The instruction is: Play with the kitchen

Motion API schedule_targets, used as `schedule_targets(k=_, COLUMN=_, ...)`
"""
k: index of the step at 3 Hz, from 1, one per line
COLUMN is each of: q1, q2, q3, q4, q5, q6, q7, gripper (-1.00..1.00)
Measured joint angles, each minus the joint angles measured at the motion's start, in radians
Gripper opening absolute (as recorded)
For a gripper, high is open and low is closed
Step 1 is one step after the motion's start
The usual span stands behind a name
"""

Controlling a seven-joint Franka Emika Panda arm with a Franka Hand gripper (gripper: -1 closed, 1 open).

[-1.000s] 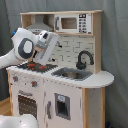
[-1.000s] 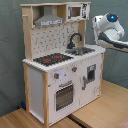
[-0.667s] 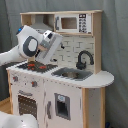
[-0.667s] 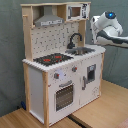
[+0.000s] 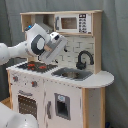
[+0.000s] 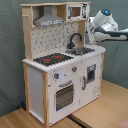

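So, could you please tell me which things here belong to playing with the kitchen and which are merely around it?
Part of the job:
- toy kitchen
- hob
- sink
- black tap
- oven door
- grey hood
- microwave
- robot arm

Just around:
- wooden table
- grey backdrop

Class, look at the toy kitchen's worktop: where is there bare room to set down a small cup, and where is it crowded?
Bare worktop lies at the rounded end past the tap. The sink basin looks empty. The hob is flat but, in the first exterior view, the gripper hangs close by it.
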Motion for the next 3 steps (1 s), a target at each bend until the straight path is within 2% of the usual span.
schedule_targets(k=2, q1=0.0, q2=0.144, q3=0.067, q4=0.071, q5=0.0, q6=-0.073, q7=0.069, gripper=1.0)
schedule_targets(k=3, q1=-0.006, q2=0.199, q3=0.094, q4=0.084, q5=0.0, q6=-0.146, q7=0.112, gripper=1.0)
